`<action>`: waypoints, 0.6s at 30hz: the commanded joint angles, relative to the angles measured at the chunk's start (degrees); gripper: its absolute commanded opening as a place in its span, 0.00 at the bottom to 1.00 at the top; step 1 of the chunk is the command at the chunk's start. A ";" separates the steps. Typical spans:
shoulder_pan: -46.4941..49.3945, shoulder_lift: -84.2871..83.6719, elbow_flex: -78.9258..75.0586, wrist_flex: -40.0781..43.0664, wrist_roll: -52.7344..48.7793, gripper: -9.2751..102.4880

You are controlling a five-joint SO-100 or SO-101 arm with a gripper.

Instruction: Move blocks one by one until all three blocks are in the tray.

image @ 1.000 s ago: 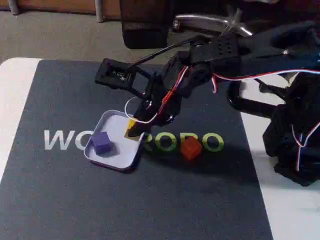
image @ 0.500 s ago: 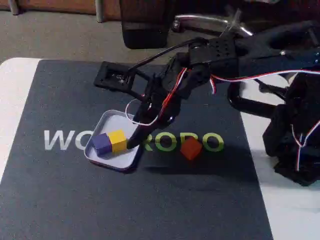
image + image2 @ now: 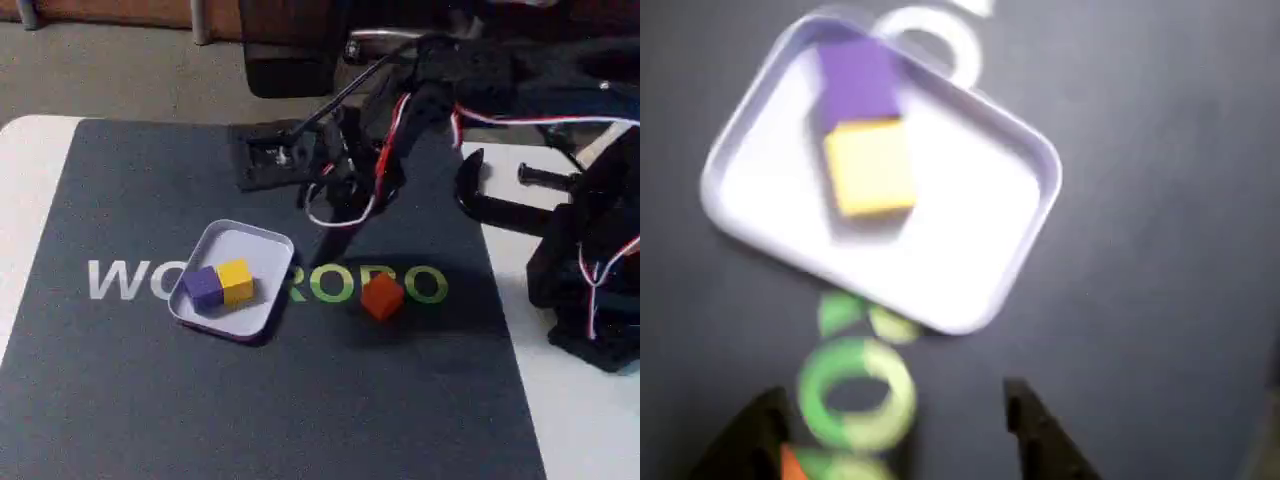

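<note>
The pale tray (image 3: 247, 246) lies on the dark mat left of centre in the fixed view. Inside it the purple block (image 3: 204, 286) and the yellow block (image 3: 236, 281) sit side by side, touching. The orange block (image 3: 381, 296) rests on the mat to the tray's right, on the green lettering. My gripper (image 3: 336, 222) hangs raised above the mat, behind and between tray and orange block. In the wrist view the tray (image 3: 970, 230) holds the purple block (image 3: 855, 80) and yellow block (image 3: 872, 180); my gripper (image 3: 895, 440) is open and empty, with a sliver of orange block (image 3: 790, 464) by the left finger.
A dark mat (image 3: 300, 400) with white and green lettering covers a white table (image 3: 25, 200). The black arm base and its wires (image 3: 590, 290) stand at the right edge. Chair legs and floor lie behind the table.
The yellow block left the gripper and now lies in the tray beside the purple one. The gripper opened, then rose and drew back to the right, away from the tray.
</note>
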 commanded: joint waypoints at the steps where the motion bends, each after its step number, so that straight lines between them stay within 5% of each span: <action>1: 1.76 3.43 0.97 1.05 -10.20 0.30; 6: 2.37 6.33 5.19 1.67 -16.96 0.30; 18: -2.29 28.04 19.34 6.59 -11.25 0.31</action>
